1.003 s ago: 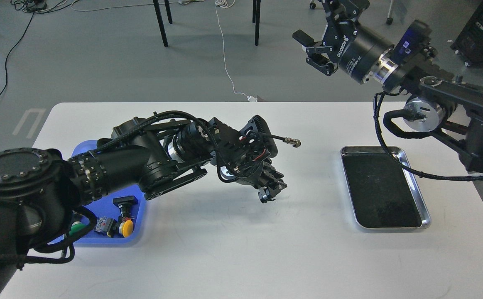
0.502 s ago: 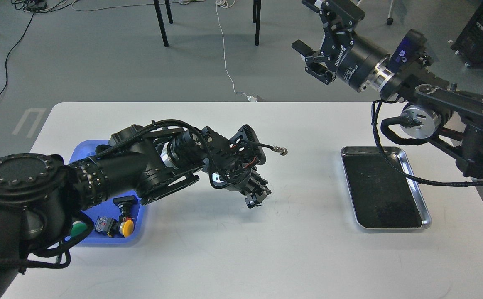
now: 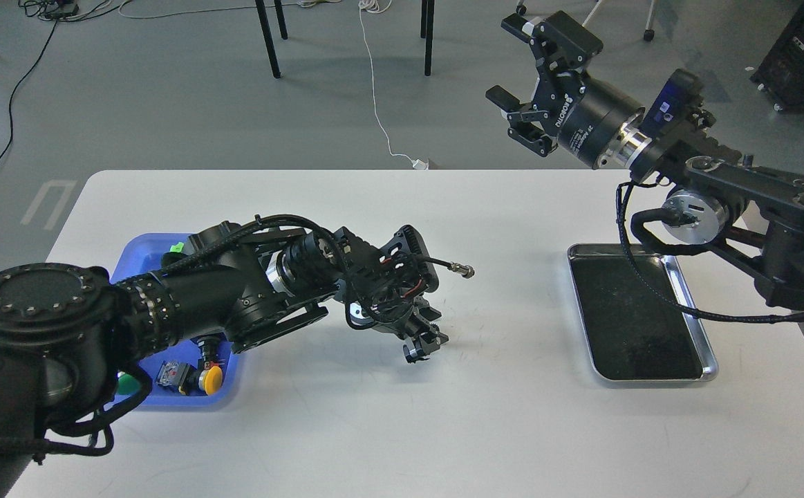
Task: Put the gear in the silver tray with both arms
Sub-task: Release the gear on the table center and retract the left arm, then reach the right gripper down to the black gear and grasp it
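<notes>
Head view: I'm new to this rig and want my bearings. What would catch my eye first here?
Two black arms dominate. The left hand hangs low over the middle of the white table, while the right hand is raised high beyond the far edge, fingers spread. The silver tray lies at right, nothing showing on its dark floor; a blue tray of small parts, one yellow-capped, sits at left, partly hidden by the left arm.

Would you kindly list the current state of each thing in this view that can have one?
Silver tray: empty, flat on the table.
Blue tray: holds push buttons, partly hidden by the left arm.
Left end effector: low over the table, grip unclear.
Right end effector: open, raised, empty.
</notes>
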Action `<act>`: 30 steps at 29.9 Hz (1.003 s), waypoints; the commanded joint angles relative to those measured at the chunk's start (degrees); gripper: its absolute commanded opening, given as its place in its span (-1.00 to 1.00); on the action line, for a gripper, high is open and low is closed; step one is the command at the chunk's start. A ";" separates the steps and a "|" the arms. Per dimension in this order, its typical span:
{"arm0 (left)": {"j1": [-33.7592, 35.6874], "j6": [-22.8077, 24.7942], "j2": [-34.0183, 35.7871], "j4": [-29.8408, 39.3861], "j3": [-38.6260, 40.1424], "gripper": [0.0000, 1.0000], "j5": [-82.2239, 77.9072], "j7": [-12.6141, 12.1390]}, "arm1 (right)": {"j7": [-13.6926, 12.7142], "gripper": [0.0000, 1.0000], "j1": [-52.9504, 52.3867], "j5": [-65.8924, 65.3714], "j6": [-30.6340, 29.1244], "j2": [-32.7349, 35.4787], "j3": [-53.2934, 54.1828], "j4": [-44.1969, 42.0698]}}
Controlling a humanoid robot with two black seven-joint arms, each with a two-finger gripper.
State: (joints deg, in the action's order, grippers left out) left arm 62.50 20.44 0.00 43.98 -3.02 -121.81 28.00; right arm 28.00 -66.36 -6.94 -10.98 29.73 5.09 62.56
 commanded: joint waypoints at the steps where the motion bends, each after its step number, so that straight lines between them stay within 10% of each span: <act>1: -0.10 -4.09 0.00 0.14 1.70 0.85 4.72 0.00 | 0.00 0.98 0.09 -0.09 -0.09 0.85 0.00 0.19; 14: -8.44 -6.20 23.53 9.88 15.75 0.96 43.64 0.00 | 0.00 0.98 5.10 -20.18 -1.67 9.64 -2.45 3.53; 30: -54.23 -6.21 29.61 29.22 61.46 0.96 72.31 0.00 | 0.00 0.98 -11.32 -65.47 -2.37 2.80 -29.95 4.68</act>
State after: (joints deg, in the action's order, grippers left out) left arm 12.66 14.08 29.64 70.33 54.18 -52.01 27.99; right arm 28.01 -73.07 -68.80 -13.44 36.39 -19.60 67.75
